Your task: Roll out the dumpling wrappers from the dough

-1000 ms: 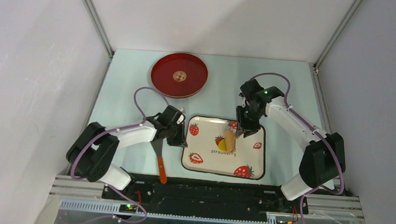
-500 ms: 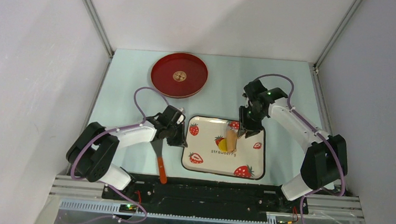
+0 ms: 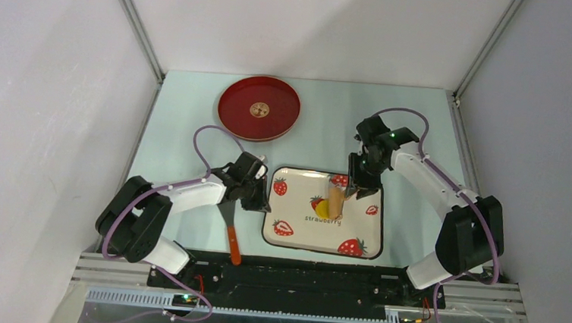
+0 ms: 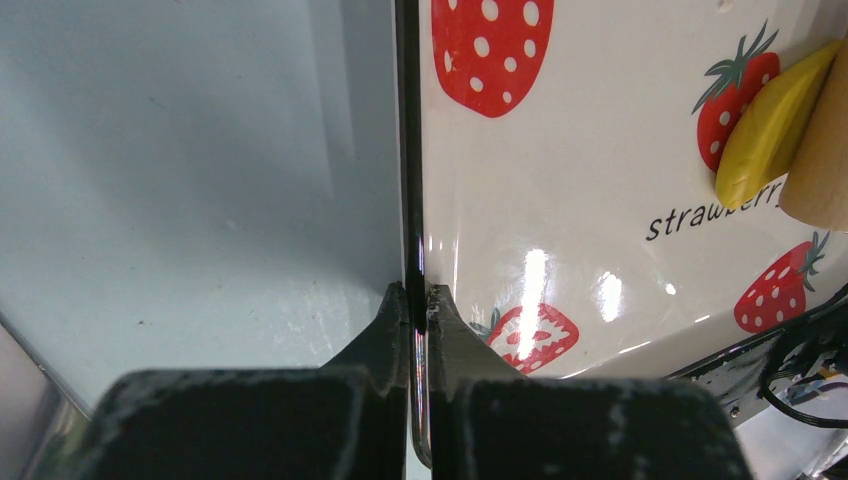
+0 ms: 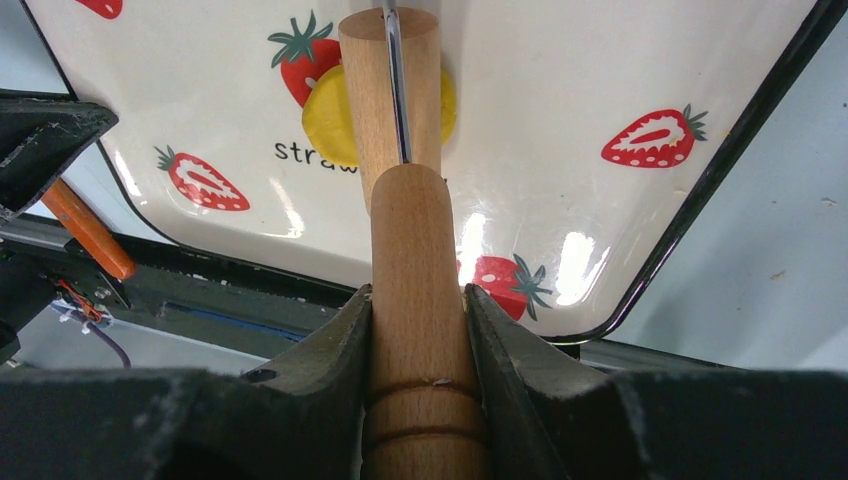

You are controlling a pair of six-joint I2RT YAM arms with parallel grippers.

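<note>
Rolling pin (image 3: 334,200) rightward; left pincer (image 4: 417,305) on tray rim (image 4: 410,150), wrist-view only.

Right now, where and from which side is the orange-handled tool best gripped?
Probably the orange handle, from above, closing across its width. The tool lies flat on the table, handle free at the near edge; its dark blade sits by the left end effector.

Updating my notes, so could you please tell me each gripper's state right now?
Left gripper: closed, pinching the rim of the tray.
Right gripper: closed around the rolling pin.
</note>
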